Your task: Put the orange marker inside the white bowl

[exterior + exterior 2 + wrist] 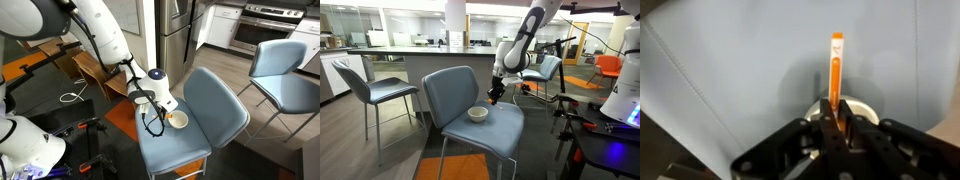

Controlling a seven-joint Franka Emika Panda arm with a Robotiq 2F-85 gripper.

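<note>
Wrist view: the gripper (837,112) has its fingers closed on the orange marker (836,65), gripping the lower part of the shaft. The rest of the marker projects forward beyond the fingertips, paler end outermost. The white bowl (868,108) lies off to one side of the fingers and is largely hidden by them. Under both is the blue chair seat (730,80).

In both exterior views the gripper (495,96) hangs above the seat, close beside the bowl (478,113) and clear of its rim. The bowl (178,119) rests on the seat (210,110). The marker is small but can be made out there.
</note>
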